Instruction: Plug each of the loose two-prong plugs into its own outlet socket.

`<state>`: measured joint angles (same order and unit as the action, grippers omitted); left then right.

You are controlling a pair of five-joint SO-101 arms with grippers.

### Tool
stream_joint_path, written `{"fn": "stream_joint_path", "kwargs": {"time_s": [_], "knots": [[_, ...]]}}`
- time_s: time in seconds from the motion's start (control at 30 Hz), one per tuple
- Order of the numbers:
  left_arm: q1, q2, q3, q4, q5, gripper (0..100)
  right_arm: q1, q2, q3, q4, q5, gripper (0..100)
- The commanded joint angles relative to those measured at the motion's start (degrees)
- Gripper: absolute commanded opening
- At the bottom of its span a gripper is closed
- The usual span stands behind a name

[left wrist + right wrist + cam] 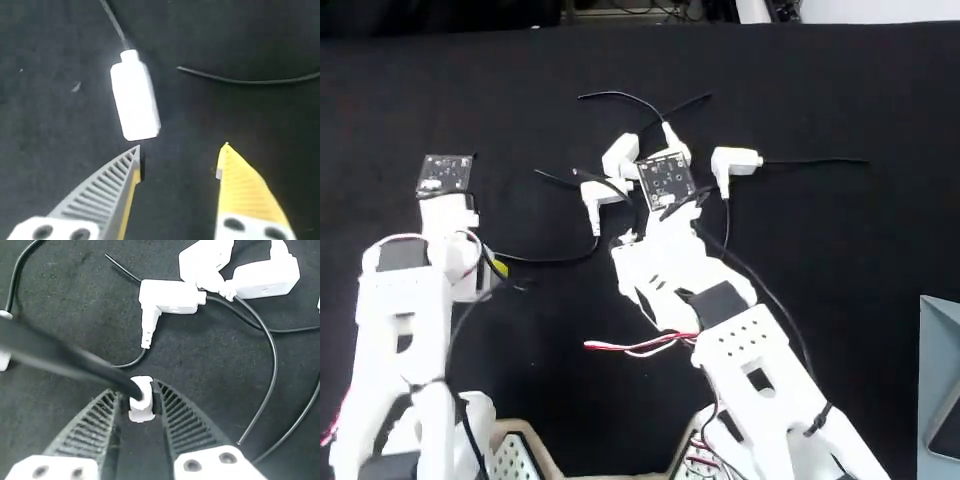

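In the right wrist view my right gripper (136, 388) is shut on a small white plug (141, 399), and a black cable (60, 357) runs off from it. Just beyond lies an L-shaped white connector (170, 297), with two more white bodies (265, 275) behind it. From the high view the same gripper (628, 240) sits just below this cluster of white connectors (603, 190). My left gripper (182, 147) is open above the black mat. A white plug (134, 100) with a black cable lies just past the grey fingertip (127, 160), outside the jaws.
Another white connector (735, 160) lies to the right of the cluster, its cable trailing right. Thin black cables (620, 98) loop over the black mat (840, 90) around the pieces. A grey box edge (940, 380) stands at the far right.
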<state>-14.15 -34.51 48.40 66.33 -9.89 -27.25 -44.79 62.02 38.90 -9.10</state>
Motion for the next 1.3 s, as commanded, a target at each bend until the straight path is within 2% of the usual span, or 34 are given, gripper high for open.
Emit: {"fn": "stream_joint_path", "kwargs": {"time_s": [0.0,0.43,0.83,1.03,1.27], "knots": [[-3.12,6.68,-5.32,0.26,-3.6,25,0.79,-0.4,0.31,-1.14,2.64,1.4],[-2.95,12.13,-7.52,-0.18,-14.68,25,0.79,-0.4,0.92,-1.93,2.9,1.3],[-2.68,12.48,-14.02,0.18,-14.77,25,0.53,-0.4,1.01,-1.93,2.9,1.3],[-2.59,12.48,-13.32,2.2,-14.77,25,0.35,-0.4,1.1,-1.85,2.9,1.4],[-4.44,12.57,-12.18,2.02,-14.68,25,-4.22,-0.75,2.51,-1.85,2.99,1.4]]}}
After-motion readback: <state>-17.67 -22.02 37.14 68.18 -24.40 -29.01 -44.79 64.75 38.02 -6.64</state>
